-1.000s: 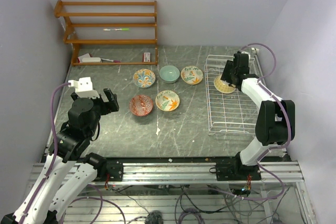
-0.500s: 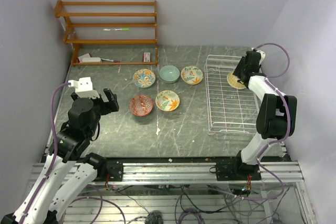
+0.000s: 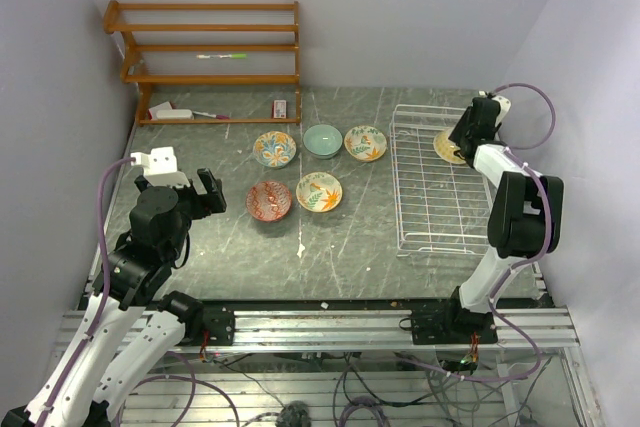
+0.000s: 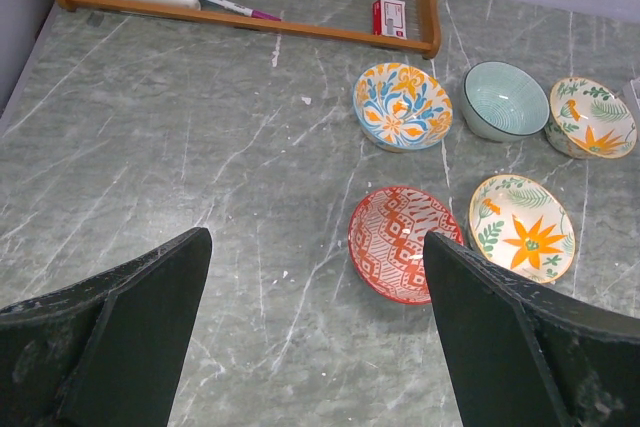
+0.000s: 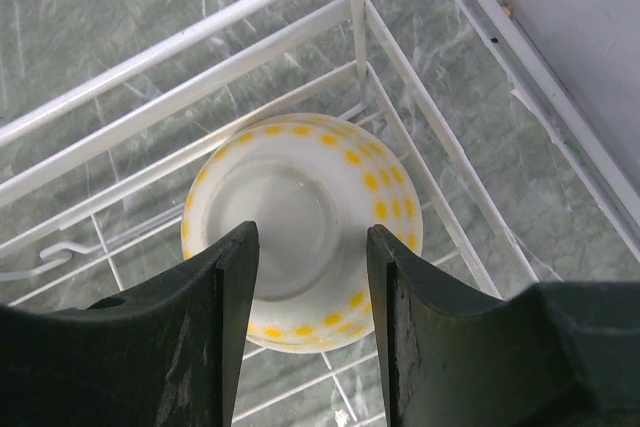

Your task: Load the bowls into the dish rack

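Observation:
A cream bowl with yellow dots (image 5: 290,172) lies bottom-up in the far right corner of the white wire dish rack (image 3: 430,209), whose corner post (image 5: 356,17) stands just beyond it. It also shows in the top view (image 3: 445,150). My right gripper (image 5: 310,229) hovers right over it (image 3: 464,133), jaws partly apart and not gripping. Several bowls sit on the table left of the rack: a blue-orange one (image 4: 402,107), a teal one (image 4: 505,99), two painted ones (image 4: 590,117) (image 4: 522,228) and a red-patterned one (image 4: 400,244). My left gripper (image 4: 315,239) is open and empty, just left of the red bowl (image 3: 268,200).
A wooden shelf unit (image 3: 210,57) stands at the back left with small items on its lowest board. The right wall is close behind the rack's right side. A small white scrap (image 3: 301,247) lies on the grey marble table.
My right gripper carried the dotted bowl from the rack's far middle to its far right corner and now stands over it. The left arm has not moved.

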{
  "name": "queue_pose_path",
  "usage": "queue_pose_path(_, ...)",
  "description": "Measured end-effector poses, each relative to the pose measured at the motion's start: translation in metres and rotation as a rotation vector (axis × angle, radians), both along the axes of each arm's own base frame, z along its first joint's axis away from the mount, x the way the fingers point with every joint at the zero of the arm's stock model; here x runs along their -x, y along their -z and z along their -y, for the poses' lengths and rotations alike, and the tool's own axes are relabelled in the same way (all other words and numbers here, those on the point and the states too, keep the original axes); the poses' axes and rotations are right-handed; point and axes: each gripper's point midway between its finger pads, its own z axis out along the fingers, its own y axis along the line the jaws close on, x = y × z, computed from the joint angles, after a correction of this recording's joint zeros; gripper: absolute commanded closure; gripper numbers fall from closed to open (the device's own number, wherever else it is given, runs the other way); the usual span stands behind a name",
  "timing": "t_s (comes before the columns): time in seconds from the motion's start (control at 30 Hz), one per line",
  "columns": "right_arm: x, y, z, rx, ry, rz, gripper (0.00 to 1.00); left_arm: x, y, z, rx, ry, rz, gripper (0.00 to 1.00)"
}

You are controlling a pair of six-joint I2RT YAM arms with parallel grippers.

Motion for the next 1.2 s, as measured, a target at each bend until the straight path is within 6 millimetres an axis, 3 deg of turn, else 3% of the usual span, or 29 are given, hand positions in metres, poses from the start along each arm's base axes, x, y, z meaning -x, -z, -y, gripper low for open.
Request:
queue_pose_path(0.1, -0.005, 0.000, 0.001, 0.003, 0.001, 0.018, 0.47, 0.000, 0.000, 0.000, -0.002, 0.001, 0.000, 0.02)
queue_pose_path(0.23, -0.006, 0.001, 0.001, 0.002, 0.005, 0.032, 0.30, 0.000, 0.000, 0.000, -0.002, 0.000, 0.000, 0.02)
queue_pose_path(0.4, -0.003, 0.002, 0.003, 0.008, 0.014, 0.052, 0.25, 0.000, 0.000, 0.000, -0.002, 0.000, 0.000, 0.02)
queue_pose_path(0.53, 0.001, 0.000, 0.003, 0.012, 0.017, 0.050, 0.01, 0.000, 0.001, 0.000, -0.003, 0.000, -0.001, 0.02)
queue_pose_path(0.67, 0.017, -0.011, -0.002, 0.022, 0.015, 0.053, 0.00, 0.000, 0.002, -0.001, -0.004, -0.003, -0.003, 0.02)
queue_pose_path(0.77, 0.027, -0.038, -0.013, 0.031, -0.006, 0.092, 0.00, 0.000, 0.001, -0.002, -0.004, -0.008, 0.000, 0.02)
queue_pose_path(0.97, 0.040, -0.102, -0.057, 0.047, -0.099, 0.207, 0.00, 0.002, -0.001, -0.004, -0.001, -0.015, 0.010, 0.02)
queue_pose_path(1.07, 0.047, -0.123, -0.105, 0.035, -0.223, 0.232, 0.01, 0.004, -0.003, -0.007, 0.003, -0.031, 0.019, 0.02)
queue_pose_path(1.2, 0.053, -0.134, -0.175, 0.008, -0.422, 0.219, 0.04, 0.006, -0.004, -0.012, 0.009, -0.054, 0.026, 0.02)
